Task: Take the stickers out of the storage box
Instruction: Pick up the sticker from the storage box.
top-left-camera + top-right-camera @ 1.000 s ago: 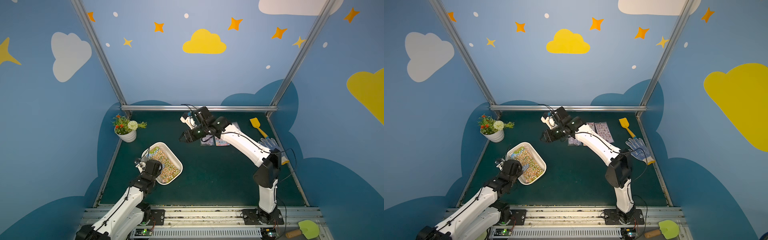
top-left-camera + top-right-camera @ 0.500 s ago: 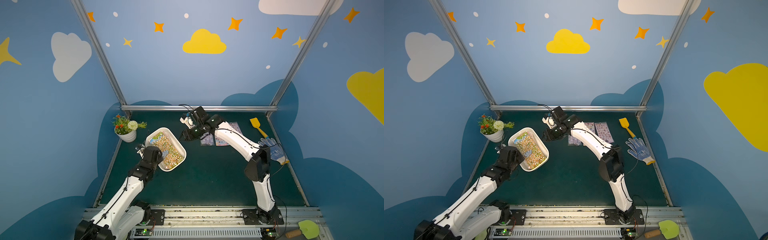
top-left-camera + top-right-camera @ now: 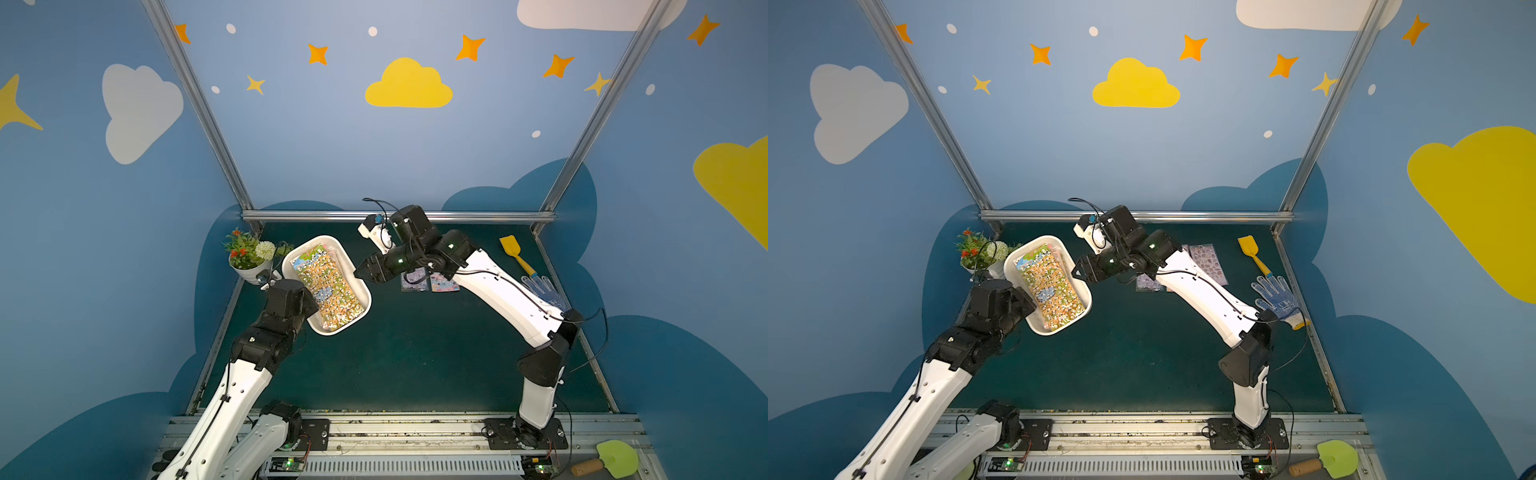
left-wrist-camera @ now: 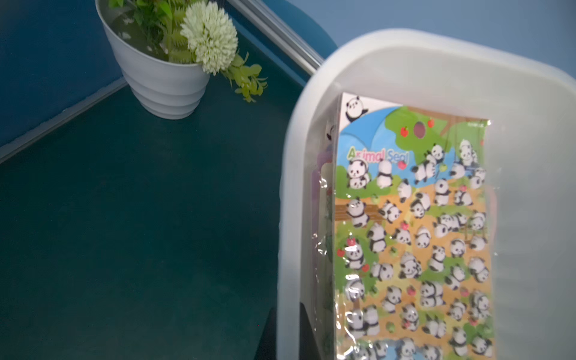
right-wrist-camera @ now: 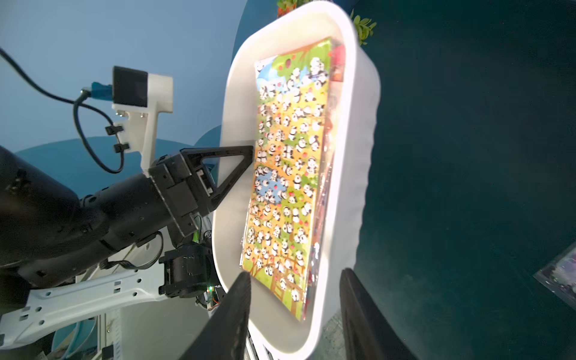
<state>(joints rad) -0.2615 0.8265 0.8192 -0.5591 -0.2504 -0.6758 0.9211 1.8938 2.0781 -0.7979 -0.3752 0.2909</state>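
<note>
storage box (image 3: 325, 239) 1; flower pot (image 3: 249, 275) 1; glove (image 3: 1277, 297) 1; spatula (image 3: 512, 247) 1

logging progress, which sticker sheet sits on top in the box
The panda sheet, orange and green; the other sheets in the storage box only show edges beneath it.

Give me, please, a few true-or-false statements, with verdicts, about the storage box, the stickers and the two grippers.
1. The storage box lies flat and untouched. False: the left gripper grips its long rim and holds it tilted.
2. The top sheet in the box shows pandas. True.
3. The right gripper is shut on a sheet. False: its jaws stand open at the box's right long side, holding nothing.
4. Sticker sheets lie on the mat outside the box. True.
5. The flower pot lies on its side. False: it stands upright.
</note>
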